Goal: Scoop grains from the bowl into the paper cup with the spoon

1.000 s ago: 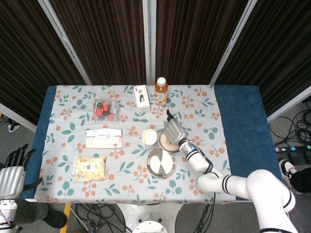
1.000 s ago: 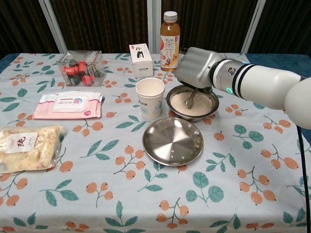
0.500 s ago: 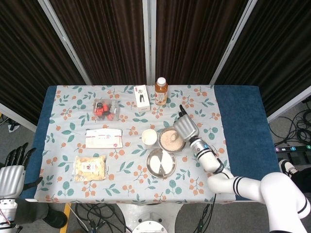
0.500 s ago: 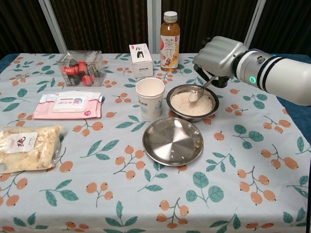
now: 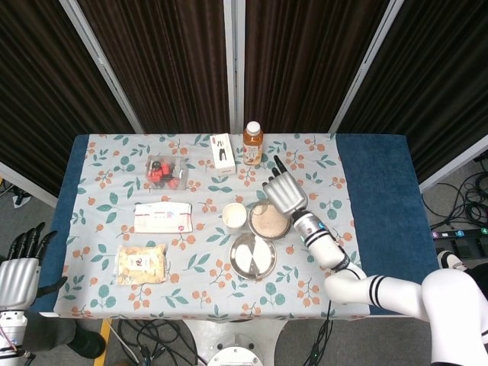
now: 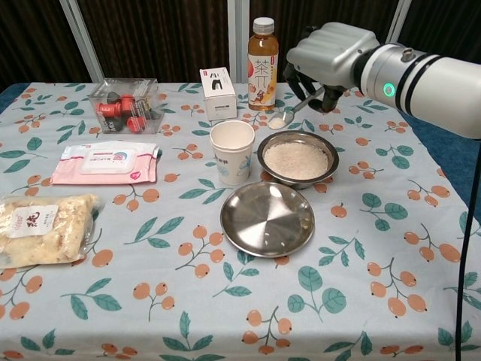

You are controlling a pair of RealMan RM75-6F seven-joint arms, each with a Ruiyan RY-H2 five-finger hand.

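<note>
A metal bowl [image 6: 297, 159] [image 5: 268, 222] of pale grains sits mid-table, right of a white paper cup [image 6: 232, 151] [image 5: 234, 216]. My right hand [image 6: 326, 59] [image 5: 284, 193] is raised above the bowl's far rim and grips a spoon [image 6: 289, 114] by its handle. The spoon's bowl carries a heap of grains and hangs in the air between the cup and the tea bottle [image 6: 263, 55]. My left hand [image 5: 20, 268] hangs off the table at the lower left of the head view, fingers spread, holding nothing.
An empty steel plate [image 6: 267, 217] lies in front of the bowl. Behind stand a small white box [image 6: 218, 93] and a clear box of red items [image 6: 125, 104]. A wipes pack [image 6: 105, 162] and a bagged snack [image 6: 41, 229] lie at the left.
My right hand has lifted the spoon out of the bowl with grains on it and carried it almost straight up. The left hand has not moved.
</note>
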